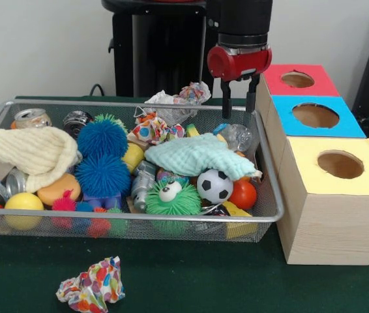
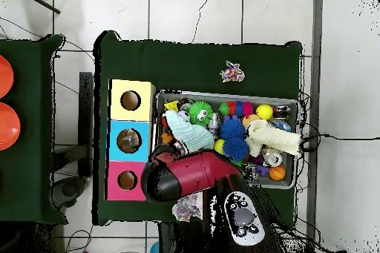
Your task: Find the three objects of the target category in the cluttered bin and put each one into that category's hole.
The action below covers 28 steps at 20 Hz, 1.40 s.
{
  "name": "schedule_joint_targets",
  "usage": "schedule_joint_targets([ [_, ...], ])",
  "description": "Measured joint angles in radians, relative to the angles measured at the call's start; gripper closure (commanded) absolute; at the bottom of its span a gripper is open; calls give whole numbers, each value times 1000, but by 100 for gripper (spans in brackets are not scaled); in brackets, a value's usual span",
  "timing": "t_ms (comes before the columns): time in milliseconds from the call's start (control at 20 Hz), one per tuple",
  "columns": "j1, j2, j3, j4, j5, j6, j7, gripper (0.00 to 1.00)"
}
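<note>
Gripper (image 1: 239,99) open, empty, hanging over bin (image 1: 270,171) at its 1 o'clock corner, near red hole (image 1: 297,79). Target category unknown. Descend vertically, clear of mesh rim, onto clear plastic wad (image 1: 237,136).

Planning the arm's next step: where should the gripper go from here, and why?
Probably straight down: the gripper hangs open and empty above the bin's far corner beside the boxes, over the clear plastic wad.
</note>
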Motion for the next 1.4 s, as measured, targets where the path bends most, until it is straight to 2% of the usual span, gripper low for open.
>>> schedule_joint_targets([
  [750, 71, 65, -73, 0, 0, -16, 0, 0],
  [1400, 74, 101, -91, 0, 0, -72, 0, 0],
])
